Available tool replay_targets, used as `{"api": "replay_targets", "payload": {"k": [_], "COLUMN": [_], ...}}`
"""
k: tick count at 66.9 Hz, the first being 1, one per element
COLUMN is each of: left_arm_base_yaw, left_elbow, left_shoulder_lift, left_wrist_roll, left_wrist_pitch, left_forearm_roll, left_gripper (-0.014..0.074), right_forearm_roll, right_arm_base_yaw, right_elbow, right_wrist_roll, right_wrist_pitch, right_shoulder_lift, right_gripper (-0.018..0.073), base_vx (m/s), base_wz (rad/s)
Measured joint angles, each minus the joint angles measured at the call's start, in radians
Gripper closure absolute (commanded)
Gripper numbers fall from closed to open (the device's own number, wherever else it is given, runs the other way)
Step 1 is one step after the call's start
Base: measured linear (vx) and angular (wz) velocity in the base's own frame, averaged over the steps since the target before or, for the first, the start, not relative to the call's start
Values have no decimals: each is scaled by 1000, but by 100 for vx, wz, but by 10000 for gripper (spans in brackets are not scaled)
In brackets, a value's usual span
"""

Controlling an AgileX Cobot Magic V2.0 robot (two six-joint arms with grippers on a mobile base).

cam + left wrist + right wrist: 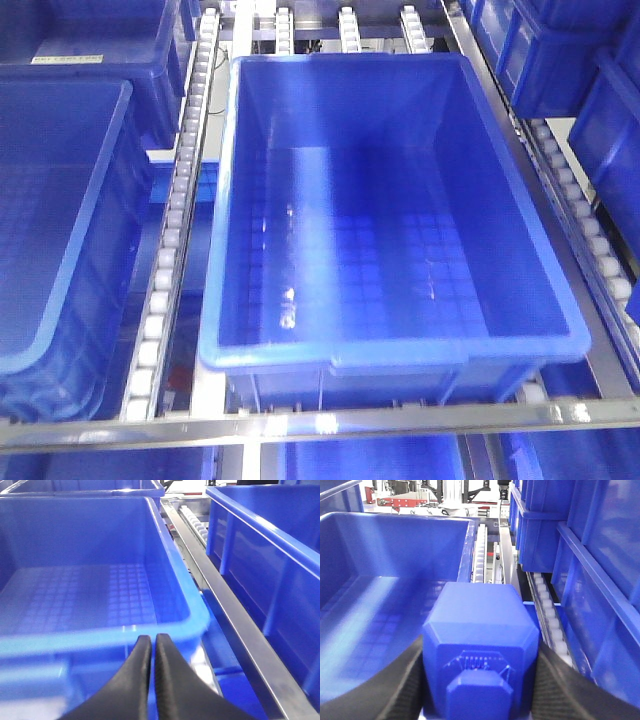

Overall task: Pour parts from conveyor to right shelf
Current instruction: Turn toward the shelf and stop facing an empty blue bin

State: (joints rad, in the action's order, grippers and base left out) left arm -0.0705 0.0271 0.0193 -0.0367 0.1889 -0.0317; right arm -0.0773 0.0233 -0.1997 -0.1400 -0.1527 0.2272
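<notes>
**Part Held at Tub, Right Shelf**

The right tool (481, 656) is clenched on the one blue block (477, 625), its fingers on two opposite flat side faces. The left tool (151, 642) is pressed shut with nothing between its fingers.

The block appears to be rigid plastic, probably light, with smooth faces that may slip. The flat side faces are the best place to take hold.

Count: one block and two tools. On the right shelf (300, 425), one empty centre tub (400, 350) lies at 10 o'clock from the block. Several other tubs are partly visible.
</notes>
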Motion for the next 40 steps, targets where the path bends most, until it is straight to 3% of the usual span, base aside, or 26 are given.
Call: {"api": "replay_targets", "payload": {"k": [40], "left_arm_base_yaw": [0], "left_elbow": [0], "left_shoulder_lift": [0], "left_wrist_roll": [0], "left_wrist_pitch": [0], "left_forearm_roll": [0], "left_gripper": [603], "right_forearm_roll": [0], "right_arm_base_yaw": [0], "right_elbow": [0], "right_wrist_roll": [-1], "right_wrist_pitch": [0], "right_shoulder_lift": [0], "right_gripper": [561], "base_vx": [14], "base_wz": [4]}}
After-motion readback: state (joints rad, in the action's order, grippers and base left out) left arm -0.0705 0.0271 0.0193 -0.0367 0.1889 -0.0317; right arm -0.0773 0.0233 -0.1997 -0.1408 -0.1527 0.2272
